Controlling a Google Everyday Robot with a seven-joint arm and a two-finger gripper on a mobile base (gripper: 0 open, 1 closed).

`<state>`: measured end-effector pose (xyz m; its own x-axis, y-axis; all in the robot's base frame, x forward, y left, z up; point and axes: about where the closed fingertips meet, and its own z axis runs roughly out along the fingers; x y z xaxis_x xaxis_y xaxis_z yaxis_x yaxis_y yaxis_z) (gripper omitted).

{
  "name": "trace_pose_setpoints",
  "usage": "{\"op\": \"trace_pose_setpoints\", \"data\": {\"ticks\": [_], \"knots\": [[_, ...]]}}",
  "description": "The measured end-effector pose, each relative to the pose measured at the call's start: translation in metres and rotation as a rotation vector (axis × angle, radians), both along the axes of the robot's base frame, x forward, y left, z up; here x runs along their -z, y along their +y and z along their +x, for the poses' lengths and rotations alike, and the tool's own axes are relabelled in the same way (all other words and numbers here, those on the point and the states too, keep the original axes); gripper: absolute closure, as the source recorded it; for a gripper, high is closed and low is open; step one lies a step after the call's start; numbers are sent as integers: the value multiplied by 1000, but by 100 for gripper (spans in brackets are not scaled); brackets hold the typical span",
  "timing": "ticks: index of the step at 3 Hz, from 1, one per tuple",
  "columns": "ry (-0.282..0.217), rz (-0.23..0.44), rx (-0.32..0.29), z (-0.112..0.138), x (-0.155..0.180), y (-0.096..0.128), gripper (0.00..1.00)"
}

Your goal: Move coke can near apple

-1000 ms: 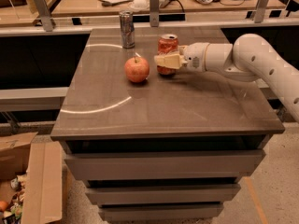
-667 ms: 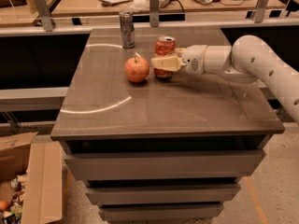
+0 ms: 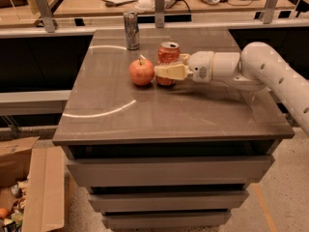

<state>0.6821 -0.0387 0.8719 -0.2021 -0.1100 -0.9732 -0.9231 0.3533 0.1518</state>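
Observation:
The coke can (image 3: 168,53) is red with a silver top and stands upright on the grey table (image 3: 169,111), just right of the apple (image 3: 141,71). The apple is red-orange with a short stem and sits almost touching the can. My gripper (image 3: 166,66) reaches in from the right on a white arm (image 3: 270,74). Its cream fingers (image 3: 170,72) are opening around the can's lower half, one in front and one behind.
A silver-grey can (image 3: 131,30) stands at the table's back edge, behind the apple. A desk with papers and metal posts lies beyond. Drawers sit under the tabletop. Open cardboard boxes (image 3: 34,187) are on the floor at lower left.
My gripper has moved the coke can left, from a gap away from the apple to right beside it.

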Motion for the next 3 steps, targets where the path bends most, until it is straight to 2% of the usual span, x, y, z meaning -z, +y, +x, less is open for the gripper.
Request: {"op": "trace_pose_setpoints", "data": {"ticks": [1, 2, 3], "knots": [[-34, 17, -51, -9, 0, -2, 9], [-81, 38, -130, -18, -1, -3, 0], [-101, 41, -165, -23, -2, -2, 0]]}}
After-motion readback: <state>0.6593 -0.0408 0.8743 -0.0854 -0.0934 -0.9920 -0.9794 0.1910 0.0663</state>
